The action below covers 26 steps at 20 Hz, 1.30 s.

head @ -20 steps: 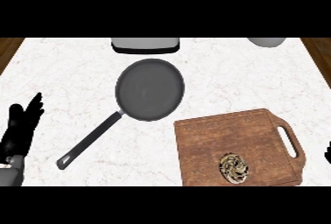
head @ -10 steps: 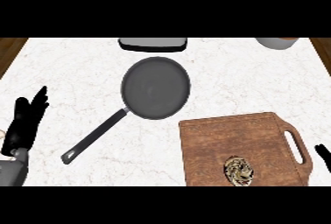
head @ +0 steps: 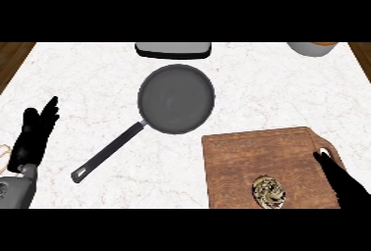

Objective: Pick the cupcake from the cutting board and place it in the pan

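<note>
On the bench: you have a white marbled bench [head: 87,78] with wooden strips showing at its far left and far right corners.
Cupcake: your cupcake [head: 269,191] sits on the cutting board [head: 253,157], near the board's front edge and a little left of its middle; from above it reads as a round, mottled brown-and-cream swirl.
Cutting board: you see it at the lower right, brown wood, with a handle cut-out on its right edge, partly covered by the right hand.
Pan: your pan [head: 177,98] lies near the middle of the bench, dark and round, nothing in it; its long handle runs down and to the left, ending well apart from the left hand. The pan's near rim sits close to the board's far left corner without touching it.
Other things: a grey tray-like container [head: 174,49] rests at the far edge just behind the pan; a pale bowl [head: 313,48] shows at the far right, cut by the view's edge.
In the way: between cupcake and pan you have only board surface and bare bench.
Right hand: your right hand [head: 340,179] comes in from the lower right over the board's right edge, fingers straight and together, pointing up and left, to the right of the cupcake and well apart from it.
Left hand: your left hand [head: 35,135] rests at the left edge, fingers straight and pointing up, holding nothing.
</note>
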Each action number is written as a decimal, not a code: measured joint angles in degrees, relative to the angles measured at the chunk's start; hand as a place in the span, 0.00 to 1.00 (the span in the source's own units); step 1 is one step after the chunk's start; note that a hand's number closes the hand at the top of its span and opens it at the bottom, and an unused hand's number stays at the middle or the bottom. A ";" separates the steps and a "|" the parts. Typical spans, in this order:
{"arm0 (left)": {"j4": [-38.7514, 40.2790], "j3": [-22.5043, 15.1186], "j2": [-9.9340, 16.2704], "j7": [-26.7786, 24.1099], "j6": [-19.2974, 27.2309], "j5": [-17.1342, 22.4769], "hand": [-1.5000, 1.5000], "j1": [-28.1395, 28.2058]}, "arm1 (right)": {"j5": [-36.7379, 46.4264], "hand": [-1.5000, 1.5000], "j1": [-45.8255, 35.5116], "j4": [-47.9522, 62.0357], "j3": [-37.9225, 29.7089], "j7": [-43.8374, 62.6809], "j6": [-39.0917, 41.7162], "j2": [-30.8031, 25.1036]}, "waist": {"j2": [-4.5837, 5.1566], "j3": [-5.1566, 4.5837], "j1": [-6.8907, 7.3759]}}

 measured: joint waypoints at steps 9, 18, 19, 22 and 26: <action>-0.61 1.13 -0.11 0.25 -0.37 -0.49 0.50 1.42 | 6.80 0.00 -12.10 9.52 8.38 4.58 4.14 10.21 | -0.46 0.19 -1.21; -1.54 2.18 -0.75 0.64 -0.15 -1.34 0.50 2.54 | 11.10 0.00 -13.02 16.31 10.87 3.79 6.84 16.60 | -0.57 0.26 -2.06; -1.91 2.49 -0.52 1.46 -0.45 -1.23 0.50 2.28 | 11.34 0.00 -12.74 16.07 10.64 3.59 7.19 16.97 | -0.58 0.27 -2.14; -1.03 2.80 -0.98 0.92 -0.79 -1.68 0.50 1.83 | 11.75 0.00 -13.18 17.91 9.39 2.36 8.17 18.32 | -0.55 0.28 -2.28; -1.35 3.36 -1.30 1.07 -1.34 -1.91 0.50 2.05 | 13.35 0.00 -12.82 19.32 8.35 1.35 8.67 20.15 | -0.58 0.28 -2.33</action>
